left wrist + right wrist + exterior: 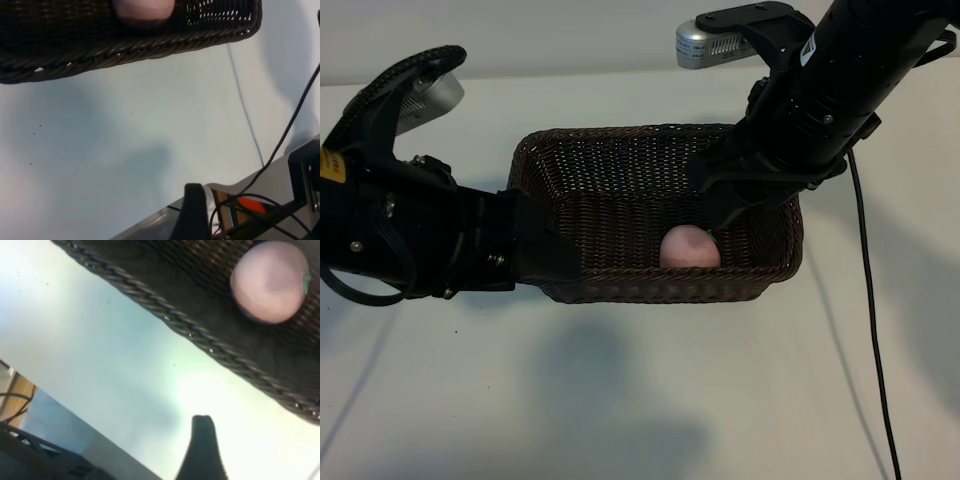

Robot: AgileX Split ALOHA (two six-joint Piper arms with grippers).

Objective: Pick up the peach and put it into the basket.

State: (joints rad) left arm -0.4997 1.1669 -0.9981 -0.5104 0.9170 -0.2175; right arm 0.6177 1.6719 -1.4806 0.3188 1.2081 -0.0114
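**Mia:** One peach (pixel 689 248) sits inside the basket (pixel 620 170), a little right of the middle, right against the front wall. So the job looks nearly done to me.

**Ben:** Then what could go wrong now?

**Mia:** Look at the right tool (pixel 725 215). It hangs just above the peach, at about one o'clock from it, and its fingers are spread apart with nothing between them. The peach lies loose. If that arm swings sideways, I think it could catch the basket's wall at three o'clock and drag the whole basket across the counter (pixel 640 400).

**Ben:** Would the peach fall out?

**Mia:** It might roll. It is round and smooth, so a bump could send it across the basket floor. A big tip could spill it over the low front rim.

**Ben:** And the other arm?

**Mia:** The left tool (pixel 555 255) is at the basket's corner near seven o'clock, and it hangs well above the rim there. Its fingers are spread wide too, and I cannot see them pinching anything. If it comes down and pushes forward, it could shove the basket toward the right arm.

**Ben:** Anything else?

**Mia:** A black cable (pixel 870 330) hangs down at the right of the basket, at about four o'clock. I think a wide swing of the arm could pull it against the wicker.

**Ben:** So both arms should go straight up and away?

**Mia:** Yes, that seems safest to me.
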